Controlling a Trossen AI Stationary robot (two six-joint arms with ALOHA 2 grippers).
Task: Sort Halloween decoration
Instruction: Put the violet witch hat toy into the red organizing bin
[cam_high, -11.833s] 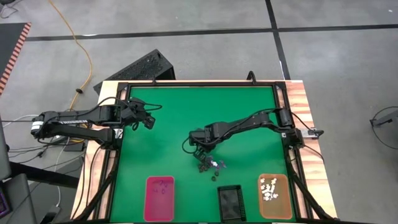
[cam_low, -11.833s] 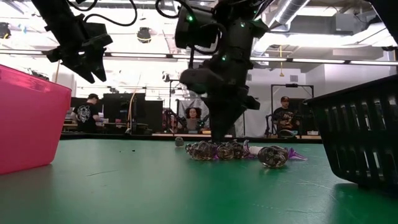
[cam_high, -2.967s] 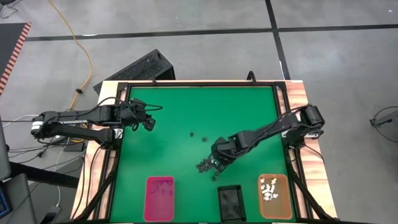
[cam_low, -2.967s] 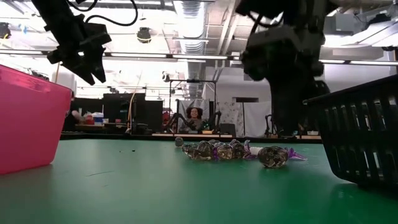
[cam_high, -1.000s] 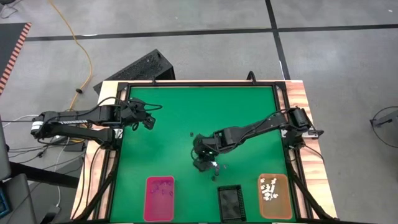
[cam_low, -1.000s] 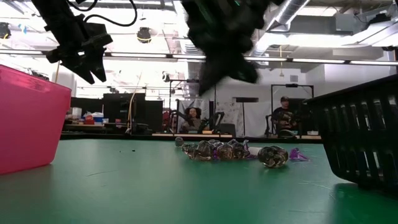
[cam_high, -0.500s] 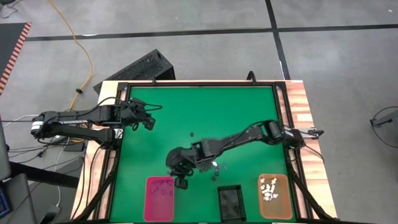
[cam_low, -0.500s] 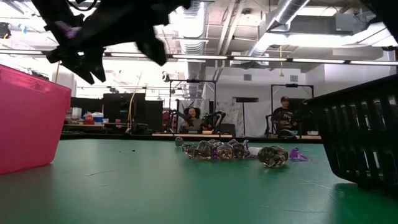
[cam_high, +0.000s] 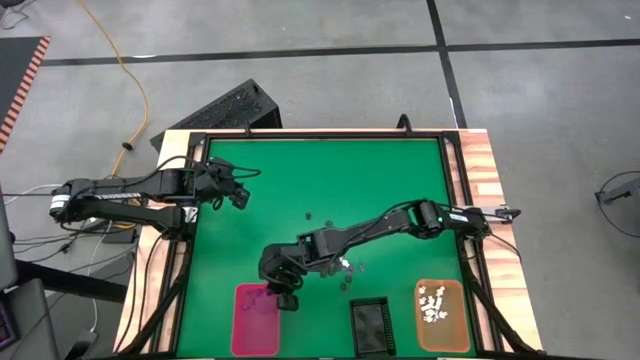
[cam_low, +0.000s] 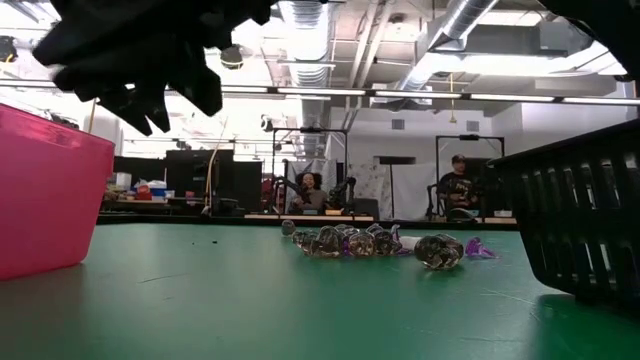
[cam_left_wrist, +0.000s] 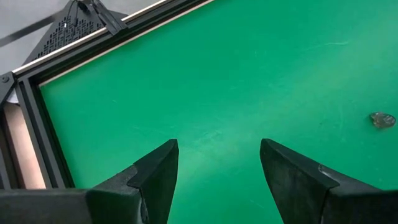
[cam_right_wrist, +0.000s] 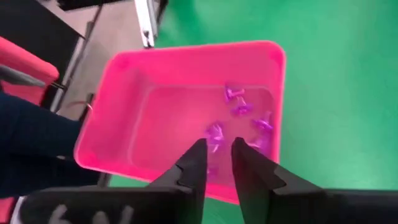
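A pile of tiny dark and purple trinkets (cam_high: 333, 267) lies on the green mat and also shows in the low view (cam_low: 370, 242). Several purple trinkets (cam_right_wrist: 239, 109) lie in the pink tray (cam_high: 243, 335). White trinkets (cam_high: 433, 305) lie in the orange tray (cam_high: 452, 337). My right gripper (cam_high: 288, 297) hangs over the pink tray's far right corner, its fingers (cam_right_wrist: 193, 163) nearly together, with nothing between their tips. My left gripper (cam_high: 240, 196) waits open and empty above the mat's far left part. My right gripper seems to have let go of a purple trinket (cam_right_wrist: 215, 133) from between its two fingertips, coming from above and pointing down over the pink tray (cam_right_wrist: 124, 124). The trinket is no longer held.
A black slatted tray (cam_high: 372, 326) stands at the near edge between the pink and orange trays and fills the low view's right side (cam_low: 580, 220). Single trinkets (cam_high: 308, 214) lie on the mat farther back; one shows in the left wrist view (cam_left_wrist: 380, 119). People sit beyond the table.
My right gripper has gone from above the trinket pile toward the table's left and near edges and now hangs over the pink tray. The pile has stayed in place.
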